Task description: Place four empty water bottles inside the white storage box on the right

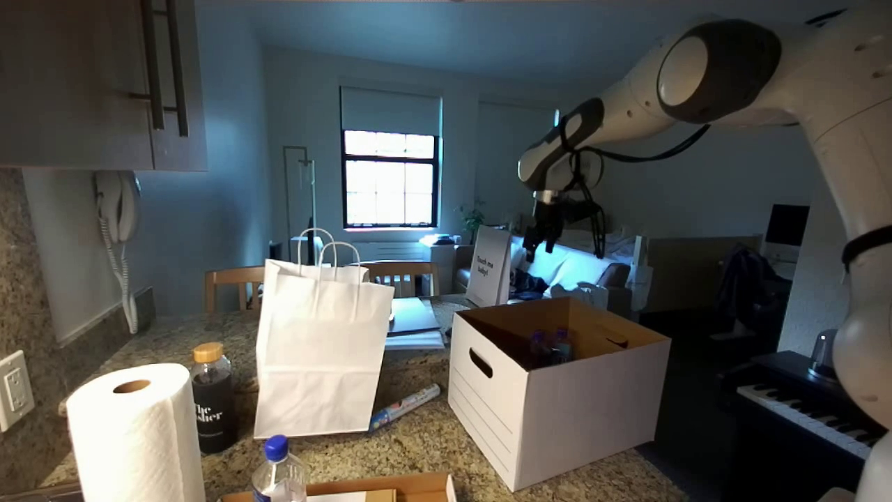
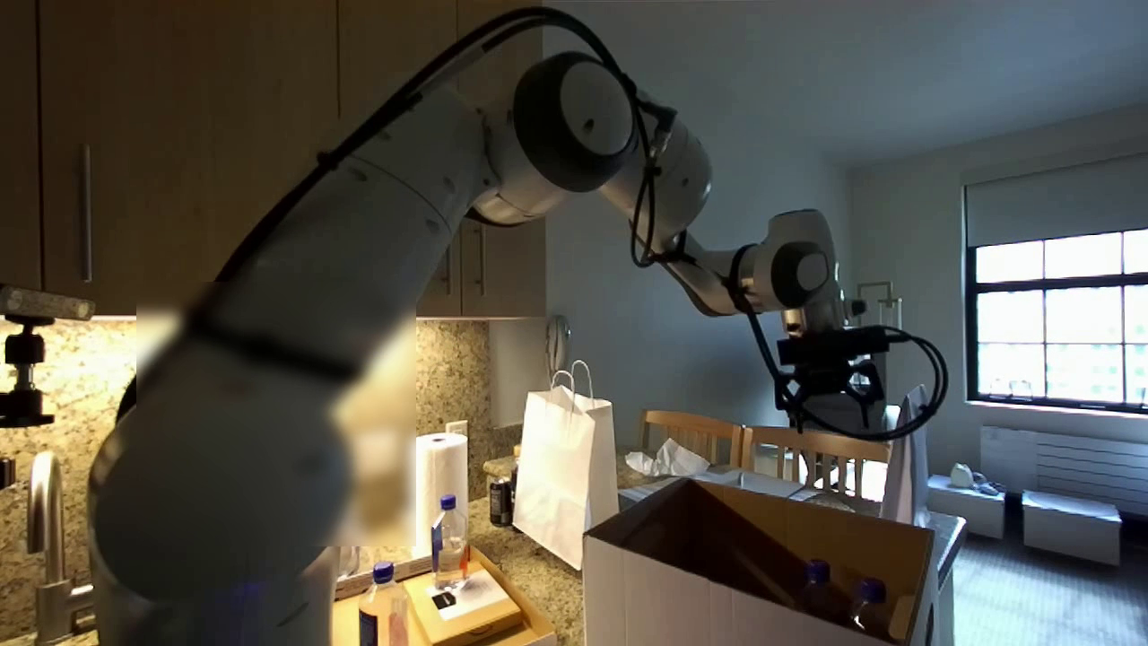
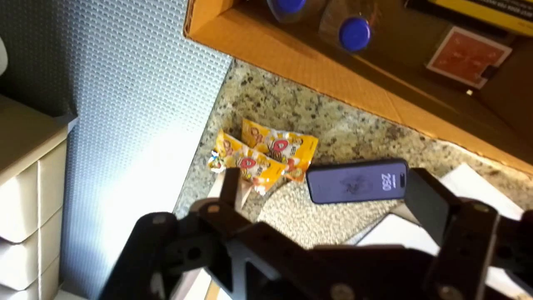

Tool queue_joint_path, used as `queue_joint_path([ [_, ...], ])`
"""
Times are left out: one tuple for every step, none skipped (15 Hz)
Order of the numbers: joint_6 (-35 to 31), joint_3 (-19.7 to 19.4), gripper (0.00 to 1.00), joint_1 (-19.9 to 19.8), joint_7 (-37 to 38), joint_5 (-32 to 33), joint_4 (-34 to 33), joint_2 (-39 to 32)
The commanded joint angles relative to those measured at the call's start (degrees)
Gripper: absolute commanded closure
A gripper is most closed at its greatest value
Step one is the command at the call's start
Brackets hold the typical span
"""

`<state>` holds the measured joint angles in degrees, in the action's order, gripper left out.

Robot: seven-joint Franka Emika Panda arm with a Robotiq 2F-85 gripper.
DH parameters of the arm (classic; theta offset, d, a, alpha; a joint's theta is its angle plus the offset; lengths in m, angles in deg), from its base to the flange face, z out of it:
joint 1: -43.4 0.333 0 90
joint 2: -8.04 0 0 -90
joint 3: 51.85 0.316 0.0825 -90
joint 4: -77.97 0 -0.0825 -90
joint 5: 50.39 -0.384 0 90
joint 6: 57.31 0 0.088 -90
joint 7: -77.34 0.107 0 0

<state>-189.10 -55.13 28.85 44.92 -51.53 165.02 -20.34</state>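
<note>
Step, as we judge it: fetch a third bottle (image 2: 384,606) from the tray (image 1: 421,481) | we should clear the box (image 1: 599,404) and paper bag (image 1: 324,355), descend straight, squeeze lightly mid-body | our gripper (image 3: 325,179) points down, jaws apart, holding nothing, high beyond the box's edge | two bottles (image 2: 816,588) inside it, two at the tray

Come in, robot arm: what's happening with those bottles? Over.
Gripper open, empty. Two bottles in white box, two bottles outside. Paper bag nearby, possibly in the way.

Dim o/all, window (image 1: 390,178) overexp
</note>
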Motion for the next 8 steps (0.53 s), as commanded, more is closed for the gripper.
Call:
queue_joint_path([
  [-2.4,2.1,0.0,1.1,3.0,-2.1,6.9,8.1],
  [-3.2,2.5,0.0,2.0,3.8,-1.8,8.4,9.9],
  [-3.4,3.0,0.0,3.0,4.4,-1.5,9.8,11.5],
  [-2.3,3.8,0.0,4.0,4.1,-1.4,10.9,13.0],
  [0.2,5.1,0.0,4.6,2.5,-2.5,11.6,14.2],
  [2.5,6.4,0.0,5.9,1.3,-3.1,12.8,15.5],
  [3.4,7.3,0.0,7.5,1.7,-3.0,14.2,16.7],
  [4.4,8.3,0.0,9.0,1.9,-2.7,15.6,17.7],
])
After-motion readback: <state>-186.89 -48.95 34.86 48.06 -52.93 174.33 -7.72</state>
